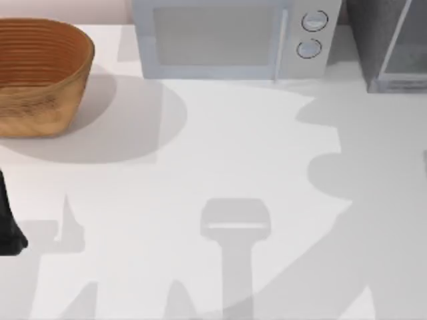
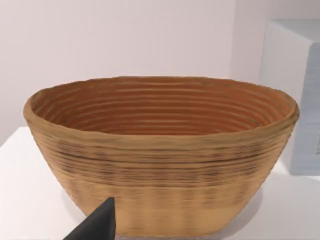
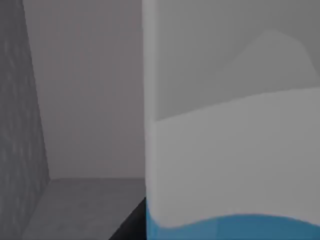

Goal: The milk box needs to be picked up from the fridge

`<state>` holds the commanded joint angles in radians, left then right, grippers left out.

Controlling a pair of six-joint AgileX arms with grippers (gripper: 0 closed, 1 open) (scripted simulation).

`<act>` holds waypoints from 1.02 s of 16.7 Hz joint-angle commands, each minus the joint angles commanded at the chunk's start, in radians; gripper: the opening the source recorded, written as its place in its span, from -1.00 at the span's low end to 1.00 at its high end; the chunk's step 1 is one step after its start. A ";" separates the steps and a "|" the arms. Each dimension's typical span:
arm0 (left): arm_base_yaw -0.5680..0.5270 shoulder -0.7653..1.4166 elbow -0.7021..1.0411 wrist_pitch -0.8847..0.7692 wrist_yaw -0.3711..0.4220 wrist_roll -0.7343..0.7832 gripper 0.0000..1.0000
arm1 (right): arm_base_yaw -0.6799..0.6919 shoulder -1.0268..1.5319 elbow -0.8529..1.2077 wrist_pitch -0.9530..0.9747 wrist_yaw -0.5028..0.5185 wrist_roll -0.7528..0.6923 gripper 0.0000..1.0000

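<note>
Top view: one white tabletop (image 1: 220,147) carries one wicker basket (image 1: 40,77) at its far left, one light grey microwave (image 1: 233,37) with two round dials (image 1: 311,33) at the far middle, and one dark grey speckled fridge (image 1: 387,43) at the far right corner, its pale-framed door panel at the picture's right edge. A black part of the left arm (image 1: 10,220) shows at the left edge, near the basket and well apart from the fridge.

Left wrist view: the same basket (image 2: 160,165) stands upright with nothing inside it, and a corner of the microwave (image 2: 295,95) sits just beside it. One dark fingertip of the left claw (image 2: 100,222) is visible low in front of the basket, touching nothing; whether that claw is released or clenched cannot be told.

Right wrist view: this camera looks into the fridge interior, with one speckled grey wall (image 3: 20,125) and a grey floor. One milk box (image 3: 230,150) stands upright on that floor, very close to the camera, white above a sky-blue band. One dark piece of the right claw (image 3: 131,224) lies just beside the carton's base; contact and finger spacing cannot be told.
</note>
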<state>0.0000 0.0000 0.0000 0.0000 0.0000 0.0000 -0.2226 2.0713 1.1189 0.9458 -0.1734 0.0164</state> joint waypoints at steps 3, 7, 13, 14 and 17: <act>0.000 0.000 0.000 0.000 0.000 0.000 1.00 | -0.014 -0.096 -0.180 0.057 -0.020 0.001 -1.00; 0.000 0.000 0.000 0.000 0.000 0.000 1.00 | -0.028 -0.208 -0.329 0.122 -0.044 0.001 -1.00; 0.000 0.000 0.000 0.000 0.000 0.000 1.00 | -0.024 -0.213 -0.338 0.126 -0.045 0.003 -1.00; 0.000 0.000 0.000 0.000 0.000 0.000 1.00 | -0.022 -0.222 -0.340 0.121 -0.044 0.002 -1.00; 0.000 0.000 0.000 0.000 0.000 0.000 1.00 | -0.009 -0.308 -0.370 0.077 -0.034 -0.003 -1.00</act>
<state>0.0000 0.0000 0.0000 0.0000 0.0000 0.0000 -0.2320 1.7638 0.7489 1.0229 -0.2069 0.0138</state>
